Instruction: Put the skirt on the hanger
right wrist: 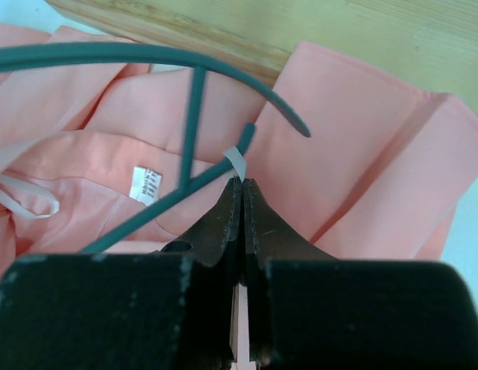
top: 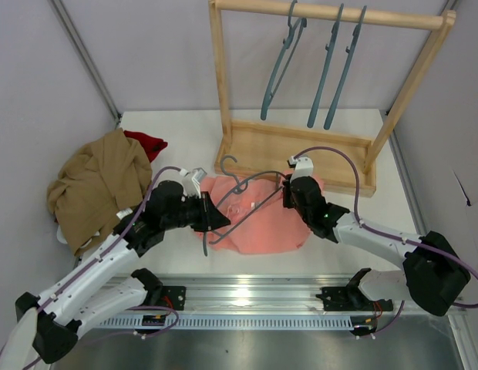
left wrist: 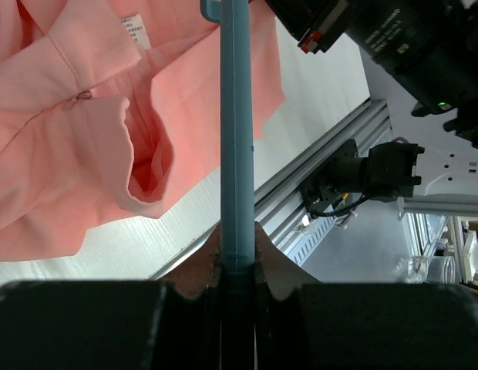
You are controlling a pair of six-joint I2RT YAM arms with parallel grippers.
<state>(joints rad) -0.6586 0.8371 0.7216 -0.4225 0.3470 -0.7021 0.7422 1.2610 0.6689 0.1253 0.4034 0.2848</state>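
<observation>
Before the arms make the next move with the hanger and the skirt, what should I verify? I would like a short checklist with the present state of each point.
1. Left gripper shut on the hanger: ok, the bar sits between its fingers.
2. Right gripper shut on the white loop of the skirt: ok, the loop shows at its tips.
3. White loop caught around the hanger's arm: cannot tell; they overlap in the right wrist view.
4. Skirt carried by the hanger: not ok; the skirt lies on the table, with the hanger over it.
5. Free room on the rack rail beside the three hung hangers: ok.
</observation>
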